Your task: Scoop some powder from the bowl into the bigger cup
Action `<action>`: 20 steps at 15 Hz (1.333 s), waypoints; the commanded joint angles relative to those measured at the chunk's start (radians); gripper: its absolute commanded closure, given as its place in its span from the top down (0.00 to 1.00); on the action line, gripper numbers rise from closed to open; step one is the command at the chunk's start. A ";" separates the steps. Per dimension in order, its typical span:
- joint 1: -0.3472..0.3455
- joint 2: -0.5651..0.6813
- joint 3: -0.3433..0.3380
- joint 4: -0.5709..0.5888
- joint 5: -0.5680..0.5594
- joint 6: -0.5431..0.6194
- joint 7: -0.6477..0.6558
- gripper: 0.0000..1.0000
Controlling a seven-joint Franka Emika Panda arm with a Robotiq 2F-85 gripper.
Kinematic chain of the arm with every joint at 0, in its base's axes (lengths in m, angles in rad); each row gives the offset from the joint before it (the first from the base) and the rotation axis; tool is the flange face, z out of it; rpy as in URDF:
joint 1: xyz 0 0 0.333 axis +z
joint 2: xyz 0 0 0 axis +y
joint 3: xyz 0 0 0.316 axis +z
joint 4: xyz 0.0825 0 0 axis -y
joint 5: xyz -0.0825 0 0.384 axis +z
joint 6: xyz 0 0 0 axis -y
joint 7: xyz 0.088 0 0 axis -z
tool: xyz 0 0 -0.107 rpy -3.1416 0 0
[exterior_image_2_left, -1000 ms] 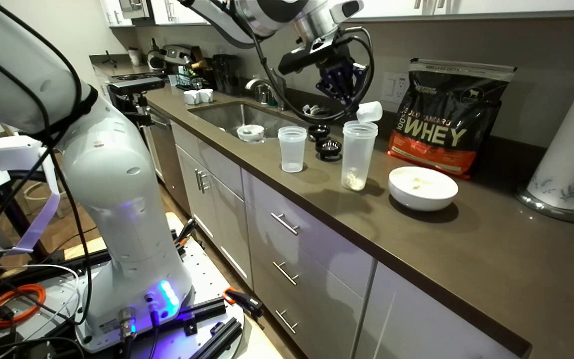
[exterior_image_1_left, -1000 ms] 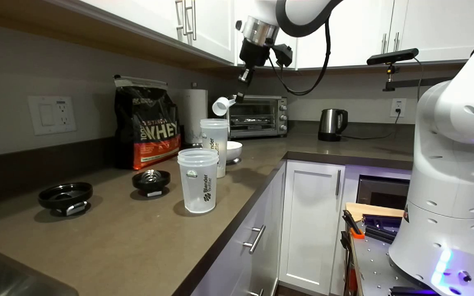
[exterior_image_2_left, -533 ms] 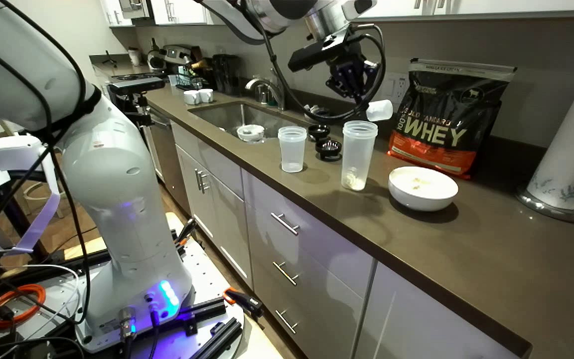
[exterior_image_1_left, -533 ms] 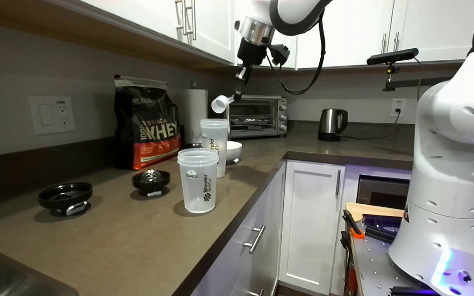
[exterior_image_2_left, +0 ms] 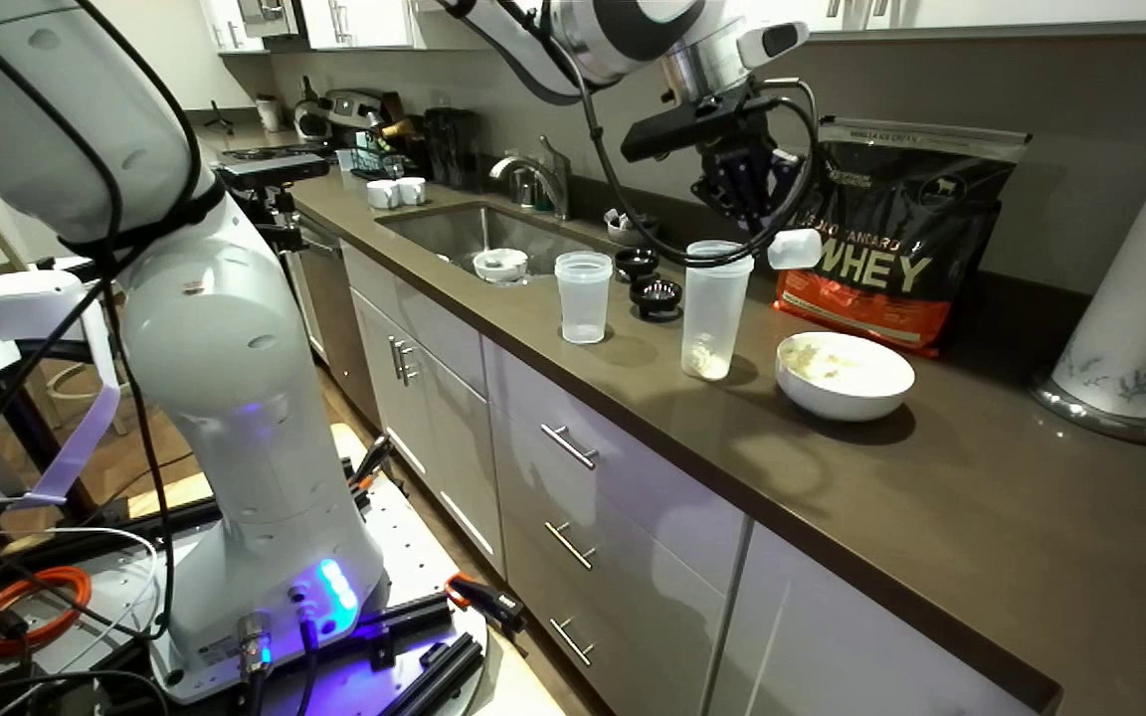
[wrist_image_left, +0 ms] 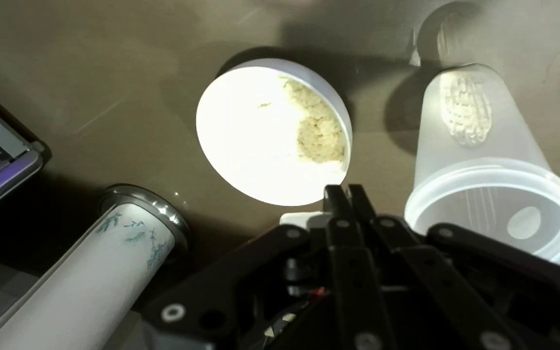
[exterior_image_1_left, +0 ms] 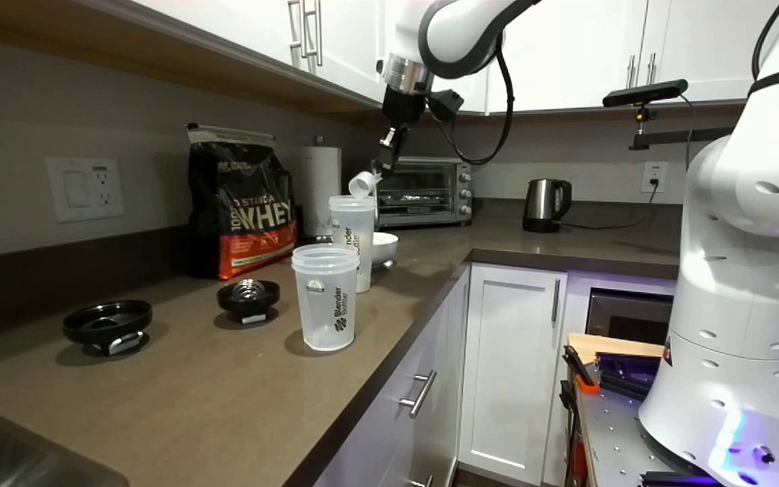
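My gripper (wrist_image_left: 342, 190) is shut on a white scoop (exterior_image_2_left: 794, 249) by its handle. The scoop also shows in an exterior view (exterior_image_1_left: 362, 184) and partly in the wrist view (wrist_image_left: 295, 218), mostly hidden behind the fingers. It hangs tilted in the air beside the rim of the taller clear cup (exterior_image_2_left: 717, 313). That cup has pale powder (exterior_image_2_left: 705, 360) at its bottom. The white bowl (exterior_image_2_left: 842, 403) stands past the cup, below the scoop, with yellowish powder (wrist_image_left: 320, 138) along one side. The smaller clear cup (exterior_image_1_left: 325, 297) stands apart. Whether the scoop holds powder is hidden.
A black whey bag (exterior_image_2_left: 901, 229) stands behind the bowl, with a paper towel roll (wrist_image_left: 95, 277) near it. Two black lids (exterior_image_1_left: 107, 323) lie on the counter (exterior_image_1_left: 214, 385). A toaster oven (exterior_image_1_left: 423, 193) is further back. A sink (exterior_image_2_left: 434, 224) is beyond the smaller cup.
My gripper with the scoop has moved from above the taller cup towards the bowl's side and a little lower. The scoop's tilt has changed slightly. The cups and bowl have not moved.
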 commanded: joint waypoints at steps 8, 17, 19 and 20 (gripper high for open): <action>-0.040 0.150 -0.025 0.092 0.011 -0.023 0.014 0.01; -0.044 0.237 -0.061 0.117 0.037 -0.008 0.018 0.01; -0.044 0.253 -0.064 0.124 0.039 -0.003 0.023 0.01; -0.044 0.260 -0.065 0.127 0.040 -0.004 0.023 0.01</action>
